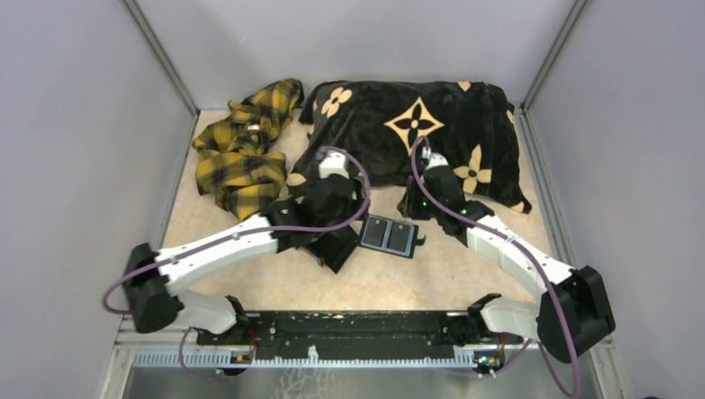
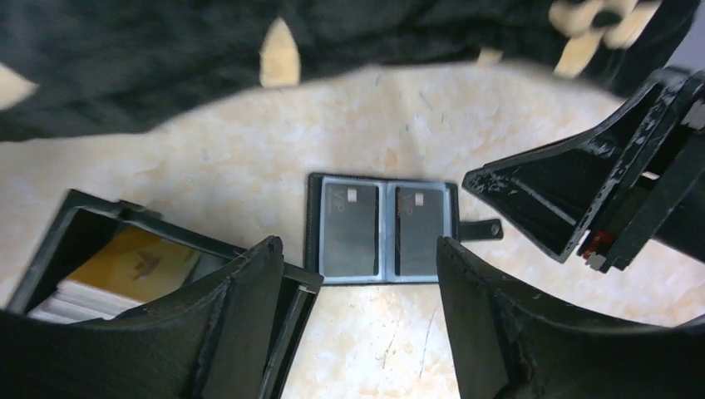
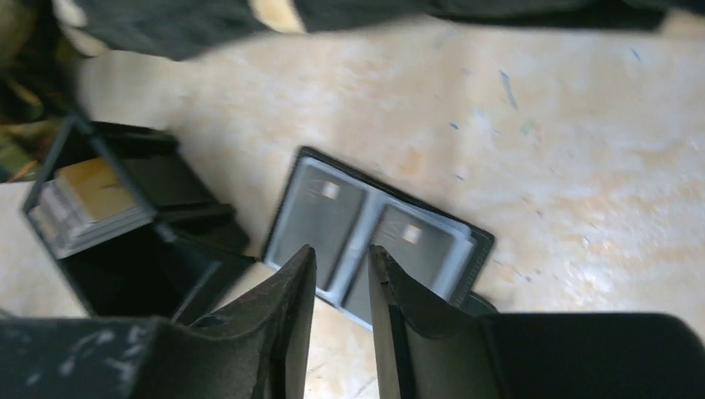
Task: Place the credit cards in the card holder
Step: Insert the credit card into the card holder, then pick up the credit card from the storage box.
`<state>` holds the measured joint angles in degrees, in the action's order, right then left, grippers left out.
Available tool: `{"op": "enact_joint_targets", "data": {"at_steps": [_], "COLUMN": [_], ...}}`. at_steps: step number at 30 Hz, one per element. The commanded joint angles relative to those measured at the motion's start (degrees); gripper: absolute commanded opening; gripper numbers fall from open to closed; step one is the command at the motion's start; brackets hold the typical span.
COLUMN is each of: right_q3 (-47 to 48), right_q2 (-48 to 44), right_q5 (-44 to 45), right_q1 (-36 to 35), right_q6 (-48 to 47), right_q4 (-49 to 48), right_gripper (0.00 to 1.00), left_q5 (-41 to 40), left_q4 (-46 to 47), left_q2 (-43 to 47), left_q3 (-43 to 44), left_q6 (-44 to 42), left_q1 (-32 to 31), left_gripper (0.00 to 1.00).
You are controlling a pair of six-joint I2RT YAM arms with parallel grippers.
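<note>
Left gripper is spread wide and empty. Right gripper is parted only a slit and also grips nothing, which I read as hands-off, since nothing needs pinning. Just beyond both sets of fingers the card holder lies opened flat on the table, credit cards seated one per sleeve, strap tab toward the right claw. Beside the left claw's left finger sits the black tray with a stack inside — probably the supply, kept within reach.
</note>
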<state>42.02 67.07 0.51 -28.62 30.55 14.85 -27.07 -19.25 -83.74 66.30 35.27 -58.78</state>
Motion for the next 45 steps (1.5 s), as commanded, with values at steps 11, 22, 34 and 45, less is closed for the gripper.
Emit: {"op": "enact_joint_targets", "data": {"at_steps": [11,22,34,45], "right_q3": [27.8,40.8,45.8,46.5], "right_q2": [18.4,34.8,42.1,45.7], "right_q5": [-4.9,-6.5,-7.3,-10.2], "right_q1": [-17.7,-23.2,-25.7,-25.7], "right_q6": [-12.1,-14.4,-14.2,-14.1], "right_q4": [3.7,6.0,6.1,6.0], "right_gripper": [0.45,0.45,0.45,0.45], "left_q5": [-16.2,-18.3,-18.5,-18.4], "left_q4": [-14.7,-21.2,-22.3,-21.3], "left_q2": [26.8,39.7,42.3,42.2], "left_q3": [-18.9,-31.0,-34.5,-36.8], "left_q6": [30.4,46.2,48.7,49.2], "left_q1": [-2.3,-2.8,-2.8,-2.8], "left_gripper": [0.83,0.84,0.84,0.84]}}
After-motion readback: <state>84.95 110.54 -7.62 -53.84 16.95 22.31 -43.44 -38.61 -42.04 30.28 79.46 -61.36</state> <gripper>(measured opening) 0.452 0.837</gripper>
